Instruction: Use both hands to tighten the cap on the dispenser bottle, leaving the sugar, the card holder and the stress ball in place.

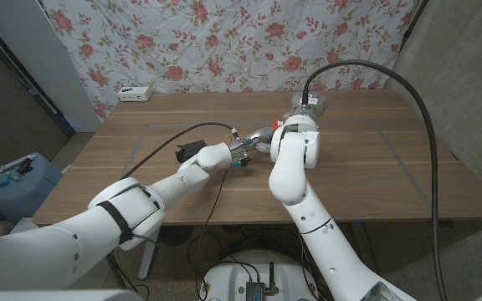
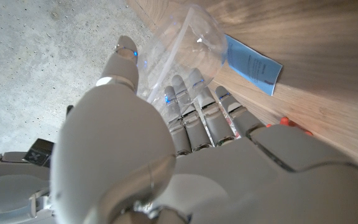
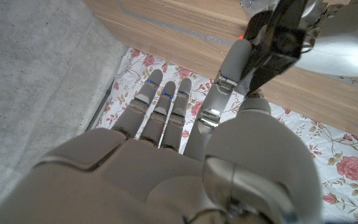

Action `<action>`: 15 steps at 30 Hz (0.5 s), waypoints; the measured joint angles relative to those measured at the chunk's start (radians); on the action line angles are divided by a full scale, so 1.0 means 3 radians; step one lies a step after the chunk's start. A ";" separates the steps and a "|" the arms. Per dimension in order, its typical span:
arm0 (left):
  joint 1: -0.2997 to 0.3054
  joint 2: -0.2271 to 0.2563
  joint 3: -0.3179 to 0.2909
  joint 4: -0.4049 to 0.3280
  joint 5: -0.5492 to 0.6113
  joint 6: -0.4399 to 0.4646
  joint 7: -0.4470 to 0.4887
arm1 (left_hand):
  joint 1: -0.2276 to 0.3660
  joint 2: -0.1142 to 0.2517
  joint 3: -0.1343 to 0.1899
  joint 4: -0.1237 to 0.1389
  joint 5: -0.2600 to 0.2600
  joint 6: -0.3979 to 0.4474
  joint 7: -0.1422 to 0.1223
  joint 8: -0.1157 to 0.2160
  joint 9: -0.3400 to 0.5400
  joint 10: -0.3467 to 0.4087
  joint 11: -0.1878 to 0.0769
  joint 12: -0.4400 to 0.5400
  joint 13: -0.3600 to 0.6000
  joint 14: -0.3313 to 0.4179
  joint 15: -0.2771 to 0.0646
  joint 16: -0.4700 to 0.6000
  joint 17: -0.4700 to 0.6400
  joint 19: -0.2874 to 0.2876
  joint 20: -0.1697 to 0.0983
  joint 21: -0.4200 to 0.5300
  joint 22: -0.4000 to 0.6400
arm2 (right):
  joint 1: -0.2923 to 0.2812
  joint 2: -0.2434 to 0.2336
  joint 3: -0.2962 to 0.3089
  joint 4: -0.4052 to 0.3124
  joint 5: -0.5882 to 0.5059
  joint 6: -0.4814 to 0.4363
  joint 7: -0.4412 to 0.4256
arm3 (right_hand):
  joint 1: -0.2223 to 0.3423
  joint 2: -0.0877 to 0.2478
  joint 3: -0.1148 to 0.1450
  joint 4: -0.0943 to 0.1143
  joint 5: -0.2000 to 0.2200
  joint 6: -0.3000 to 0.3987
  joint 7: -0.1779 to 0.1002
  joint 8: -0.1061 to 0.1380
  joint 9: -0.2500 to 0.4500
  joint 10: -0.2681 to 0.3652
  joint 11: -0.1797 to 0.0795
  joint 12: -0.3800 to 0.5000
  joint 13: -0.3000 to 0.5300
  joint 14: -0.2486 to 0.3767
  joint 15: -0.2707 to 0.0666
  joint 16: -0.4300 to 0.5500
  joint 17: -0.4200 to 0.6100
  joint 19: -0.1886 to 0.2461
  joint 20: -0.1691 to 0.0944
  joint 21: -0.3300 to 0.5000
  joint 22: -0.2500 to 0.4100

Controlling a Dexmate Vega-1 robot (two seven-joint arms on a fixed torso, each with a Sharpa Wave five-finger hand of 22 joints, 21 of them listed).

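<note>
The dispenser bottle [image 2: 194,37] is clear plastic with a blue label [image 2: 252,62]. It lies tilted over the wooden table between the thumb and fingers [image 2: 194,106] of my left hand [image 1: 221,155], which grips it at mid table. In the head view the bottle is mostly hidden; a small bit with red marks [image 1: 241,157] shows past the left hand. My right hand [image 1: 262,137] is just beyond it, close to the left hand. In the right wrist view its fingers [image 3: 160,109] reach out straight with a black object between the index finger and the thumb. The cap is hidden.
A white power strip [image 1: 134,94] lies at the table's far left corner. A faint taped rectangle [image 1: 145,127] marks the tabletop. A blue box [image 1: 11,182] stands on the floor off the left edge. A thick black cable [image 1: 408,92] arcs over the right side.
</note>
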 measured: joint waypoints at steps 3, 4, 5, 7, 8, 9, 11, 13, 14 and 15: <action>0.0000 0.0000 0.0000 0.0000 -0.0004 -0.0013 -0.0003 | 0.0000 0.0000 0.0000 0.0000 0.0000 0.0000 0.0000 -0.0001 0.0000 0.0000 0.0000 0.0000 0.0000 0.0000 0.0000 0.0000 0.0000 0.0000 0.0000 0.0000 0.0000 | -0.0007 0.0031 0.0003 0.0010 0.0000 0.0000 0.0000 | 0.0041 0.0003 0.0032 -0.0032 -0.0026 0.0006 0.0006 0.0045 0.0000 0.0042 -0.0018 -0.0002 0.0000 0.0032 0.0004 -0.0013 -0.0016 0.0000 0.0000 0.0000 0.0000; -0.0002 -0.0011 -0.0001 0.0027 -0.0004 -0.0020 -0.0005 | 0.0000 0.0000 0.0000 0.0000 0.0000 0.0000 0.0000 -0.0001 0.0000 0.0000 0.0000 0.0000 0.0000 0.0000 0.0000 0.0000 0.0000 0.0000 0.0000 0.0000 0.0000 | -0.0010 0.0043 0.0004 0.0014 0.0000 -0.0024 -0.0038 | 0.0061 0.0000 0.0043 -0.0048 -0.0028 0.0006 0.0006 0.0063 -0.0001 0.0049 -0.0025 -0.0013 0.0000 0.0036 0.0000 -0.0013 -0.0016 0.0000 0.0000 -0.0011 0.0000; -0.0002 -0.0011 -0.0001 0.0027 -0.0004 -0.0024 -0.0008 | 0.0000 0.0000 0.0000 0.0000 0.0000 0.0000 0.0000 0.0000 0.0000 0.0007 0.0007 0.0000 0.0000 0.0000 0.0000 0.0000 0.0000 0.0000 0.0000 0.0000 0.0000 | -0.0013 0.0055 0.0006 0.0017 0.0000 -0.0024 -0.0038 | 0.0083 0.0003 0.0048 -0.0072 -0.0045 0.0006 0.0007 0.0078 -0.0001 0.0048 -0.0024 -0.0013 0.0000 0.0036 0.0000 -0.0025 -0.0016 0.0000 0.0000 -0.0015 0.0000; -0.0007 -0.0019 -0.0001 0.0047 -0.0004 -0.0030 -0.0013 | 0.0000 0.0000 0.0000 0.0000 0.0000 0.0000 0.0000 0.0008 0.0000 0.0011 0.0012 0.0000 0.0000 0.0000 0.0000 0.0000 0.0000 0.0000 0.0000 0.0000 0.0000 | -0.0015 0.0068 0.0010 0.0018 0.0005 -0.0039 -0.0063 | 0.0123 0.0010 0.0065 -0.0096 -0.0061 0.0006 0.0007 0.0090 -0.0001 0.0048 -0.0024 -0.0025 0.0000 0.0036 0.0000 -0.0026 -0.0016 0.0000 0.0000 -0.0015 0.0000; -0.0007 -0.0021 -0.0001 0.0049 -0.0004 -0.0032 -0.0015 | 0.0000 0.0000 0.0000 0.0000 0.0000 0.0000 0.0000 0.0015 0.0000 0.0011 0.0012 0.0000 0.0000 0.0000 0.0000 0.0000 0.0000 0.0000 0.0000 0.0000 0.0000 | -0.0018 0.0078 0.0011 0.0021 0.0006 -0.0041 -0.0066 | 0.0127 0.0014 0.0066 -0.0097 -0.0064 0.0006 0.0007 0.0108 -0.0001 0.0056 -0.0015 -0.0026 0.0000 0.0036 0.0000 -0.0026 -0.0016 0.0000 0.0000 -0.0015 0.0000; -0.0012 -0.0023 -0.0001 0.0056 -0.0005 -0.0034 -0.0017 | 0.0000 0.0000 0.0000 0.0000 0.0000 0.0000 0.0000 0.0017 0.0000 0.0011 0.0012 0.0000 0.0000 0.0000 0.0000 0.0000 0.0000 0.0000 0.0000 0.0000 0.0000 | -0.0020 0.0084 0.0012 0.0023 0.0011 -0.0048 -0.0076 | 0.0127 0.0014 0.0067 -0.0098 -0.0065 0.0003 0.0010 0.0116 -0.0001 0.0072 -0.0022 -0.0026 0.0000 0.0036 0.0000 -0.0026 -0.0016 0.0000 0.0000 -0.0015 0.0000; -0.0015 -0.0027 -0.0001 0.0067 -0.0005 -0.0039 -0.0021 | 0.0000 0.0000 0.0001 -0.0001 0.0000 0.0000 0.0000 0.0017 0.0000 0.0011 0.0012 0.0000 0.0000 0.0000 0.0000 0.0000 0.0000 0.0000 0.0000 0.0000 0.0000 | -0.0025 0.0095 0.0013 0.0027 0.0021 -0.0060 -0.0096 | 0.0135 0.0022 0.0076 -0.0107 -0.0087 -0.0006 0.0019 0.0133 -0.0001 0.0078 -0.0017 -0.0026 0.0000 0.0060 -0.0001 -0.0026 -0.0016 0.0000 0.0000 -0.0015 0.0000; -0.0018 -0.0029 -0.0001 0.0073 -0.0005 -0.0042 -0.0024 | 0.0000 0.0000 0.0010 -0.0010 0.0000 0.0000 0.0000 0.0017 0.0000 0.0011 0.0012 -0.0001 0.0000 0.0000 0.0000 0.0000 0.0000 0.0000 0.0000 0.0000 0.0000 | -0.0029 0.0102 0.0015 0.0028 0.0028 -0.0064 -0.0112 | 0.0132 0.0021 0.0073 -0.0105 -0.0129 -0.0006 0.0019 0.0167 -0.0004 0.0085 -0.0024 -0.0041 0.0000 0.0066 -0.0006 -0.0045 -0.0010 0.0000 0.0000 -0.0015 0.0000; -0.0019 -0.0030 -0.0001 0.0073 -0.0006 -0.0044 -0.0026 | 0.0000 0.0000 0.0010 -0.0010 0.0000 0.0000 0.0000 0.0017 0.0000 0.0011 0.0012 -0.0001 0.0000 0.0000 0.0000 0.0000 0.0000 0.0000 0.0000 0.0000 0.0000 | -0.0032 0.0104 0.0015 0.0028 0.0028 -0.0064 -0.0112 | 0.0089 -0.0010 0.0042 -0.0073 -0.0152 -0.0007 0.0019 0.0191 -0.0008 0.0090 -0.0029 -0.0062 0.0000 0.0068 -0.0004 -0.0051 0.0000 0.0000 0.0000 -0.0015 0.0000; -0.0023 -0.0031 -0.0001 0.0079 -0.0006 -0.0044 -0.0026 | 0.0000 0.0000 0.0010 -0.0010 0.0000 0.0000 0.0000 0.0017 0.0009 0.0011 0.0013 -0.0001 0.0000 0.0000 0.0000 0.0000 0.0000 0.0000 0.0000 0.0000 0.0000 | -0.0033 0.0105 0.0016 0.0028 0.0029 -0.0065 -0.0118 | 0.0017 -0.0025 0.0012 -0.0043 -0.0172 -0.0019 0.0030 0.0211 -0.0012 0.0090 -0.0029 -0.0072 0.0000 0.0073 0.0001 -0.0051 0.0007 0.0000 0.0000 -0.0015 0.0000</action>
